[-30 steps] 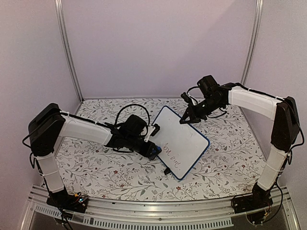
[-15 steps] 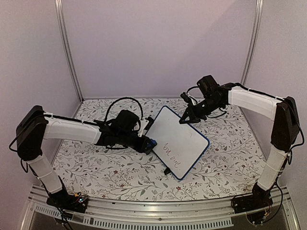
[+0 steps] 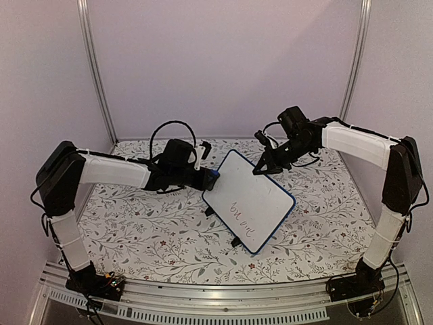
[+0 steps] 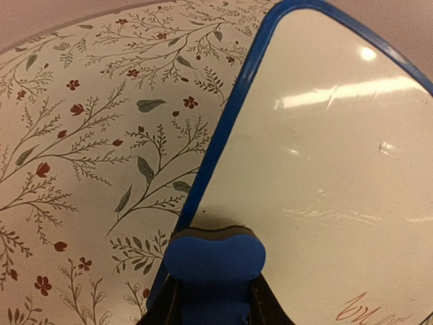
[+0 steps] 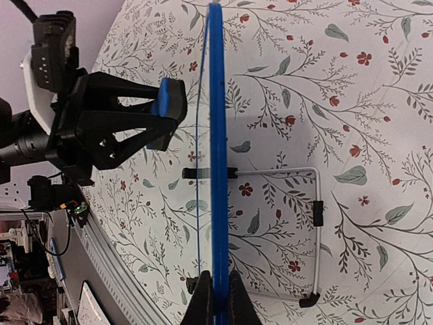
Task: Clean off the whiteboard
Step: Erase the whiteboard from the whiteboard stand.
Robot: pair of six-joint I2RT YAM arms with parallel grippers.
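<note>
Left fingers clamp blue eraser — at whiteboard edge; right fingers pinch frame.

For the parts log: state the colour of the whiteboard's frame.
Blue; the frame of the whiteboard shows best in the left wrist view.

This looks like a robotics lab test booth. Plain pale walls close in a table on three sides, and bare metal posts stand at its far corners. A left arm and a right arm are bolted to a slotted metal rail along its near edge. A flowered cloth covers the tabletop.
</note>
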